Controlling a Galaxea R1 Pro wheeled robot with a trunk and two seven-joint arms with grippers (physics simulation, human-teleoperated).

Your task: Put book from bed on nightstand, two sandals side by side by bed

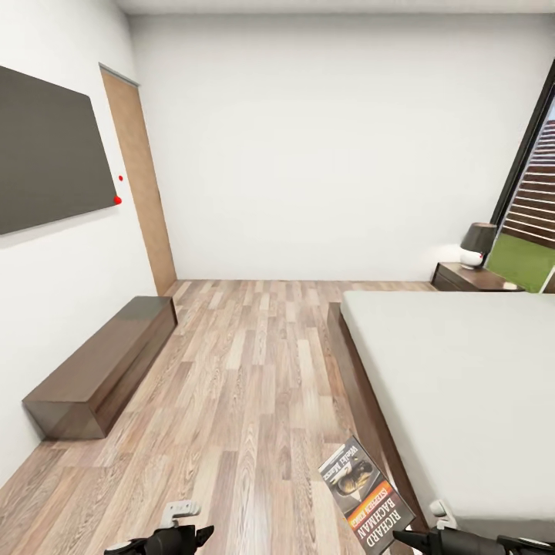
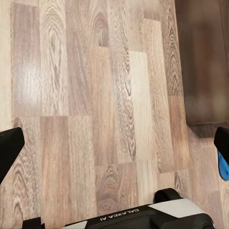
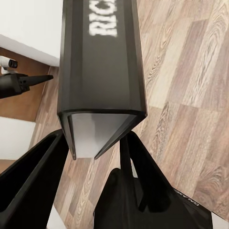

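The book (image 1: 361, 495), dark with an orange band and white "RICHARD" lettering, hangs above the floor by the bed's near corner. My right gripper (image 1: 422, 537) is shut on it. In the right wrist view the book (image 3: 101, 57) stands on its edge between the two black fingers (image 3: 33, 186). The bed (image 1: 462, 385) with its off-white mattress takes up the right side. A nightstand (image 1: 472, 277) stands beyond it by the window. My left gripper (image 1: 181, 530) is open over bare floor. A sliver of a blue sandal (image 2: 223, 167) shows beside one left fingertip (image 2: 222, 139).
A low dark brown bench (image 1: 108, 366) runs along the left wall under a dark screen (image 1: 50, 150). A wooden door (image 1: 142, 185) is in the far left corner. A black lamp (image 1: 478, 243) sits on the nightstand. Wood-plank floor (image 1: 254, 370) lies between bench and bed.
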